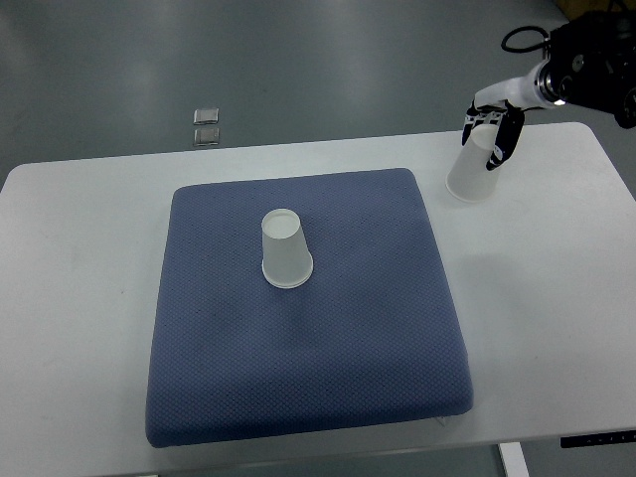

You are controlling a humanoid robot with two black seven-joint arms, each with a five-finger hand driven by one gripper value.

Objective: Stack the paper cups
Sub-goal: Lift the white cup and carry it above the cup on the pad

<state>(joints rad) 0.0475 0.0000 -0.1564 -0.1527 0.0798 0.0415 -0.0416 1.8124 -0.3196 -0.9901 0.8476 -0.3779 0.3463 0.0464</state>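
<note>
A translucent white paper cup (285, 249) stands upside down near the middle of the blue cushion (308, 368). A second cup (471, 177) of the same kind, also mouth down and tilted, hangs over the white table just past the cushion's far right corner. My right hand (493, 132) comes in from the upper right and its dark fingers are shut on this cup's upper end. The left arm does not show.
The white table (70, 298) carries the cushion, with bare surface on both sides. Two small metal plates (207, 125) lie on the grey floor beyond the table's far edge. A black cable (524, 40) loops by the right arm.
</note>
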